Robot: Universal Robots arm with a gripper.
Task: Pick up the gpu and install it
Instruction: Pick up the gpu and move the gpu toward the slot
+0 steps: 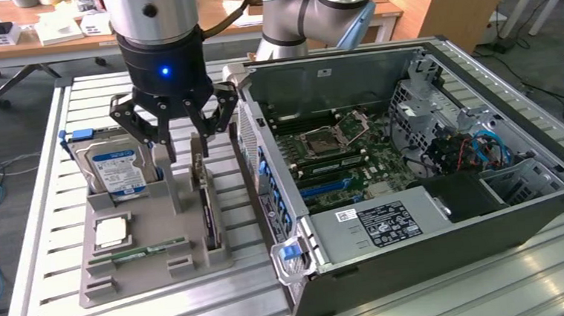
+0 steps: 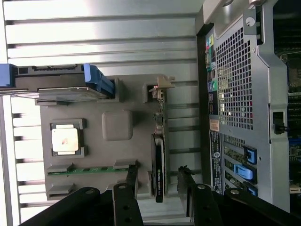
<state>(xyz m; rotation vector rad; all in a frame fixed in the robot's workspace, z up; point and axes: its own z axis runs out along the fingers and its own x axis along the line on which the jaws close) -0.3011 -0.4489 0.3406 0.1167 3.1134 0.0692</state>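
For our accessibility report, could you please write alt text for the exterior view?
An open gripper hangs over the gpu, which stands on edge in a grey holder tray that also holds a hard drive. On the exterior view's right, an open computer case lies on its side, motherboard exposed.

Black gpu (image 2: 159, 172), grey tray (image 1: 141, 276), blue-labelled silver drive (image 1: 116, 169).

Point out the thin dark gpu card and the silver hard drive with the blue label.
thin dark gpu card (image 2: 159, 169), wrist view, on its upward-facing long edge.
silver hard drive (image 1: 121, 173), exterior view, on its label face.
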